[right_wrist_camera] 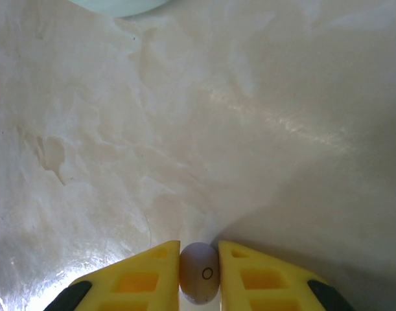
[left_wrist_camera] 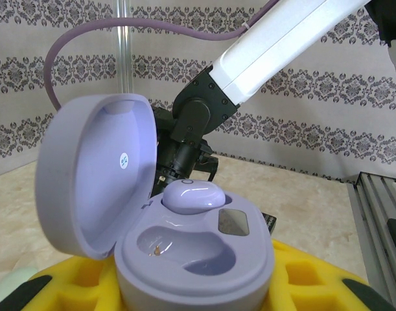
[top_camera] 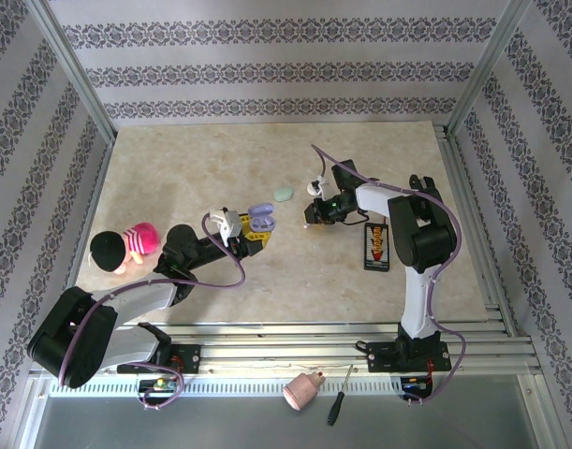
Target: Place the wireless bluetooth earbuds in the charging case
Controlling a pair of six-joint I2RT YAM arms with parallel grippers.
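Because the lilac pebble-shaped plastic charging case (left_wrist_camera: 194, 259) must present its sockets upward, the left pincer (top_camera: 249, 228) holds it clamped between its yellow pads (left_wrist_camera: 301, 275), low in the left wrist view. The hinged lid (left_wrist_camera: 94, 175) is swung open to the left. One lilac plastic earbud (left_wrist_camera: 188, 194) sits seated in the far socket. The near socket (left_wrist_camera: 178, 249) is vacant (a small metal contact shows at its floor). Assessment: this case is half filled.

The right pincer (top_camera: 314, 212), at the centre of the overhead view, points down at the pale marbled desk (top_camera: 173, 168). Its jaws are closed on a small pale egg-shaped plastic earbud (right_wrist_camera: 199, 272), seen at the bottom edge of the right wrist view and gripped across its width. Whether the bud rests on the desk or hangs just clear of it cannot be told. In my judgement, the side grip leaves the underside free to enter a socket.

A mint-green pebble-shaped case (top_camera: 284, 194) lies up and left of the right pincer, apart from it and apparently shut.

The next move calls for a lift and a carry leftward to the vacant socket. Risk: the bud is smooth and rounded, so it may twist or slip from the pads.
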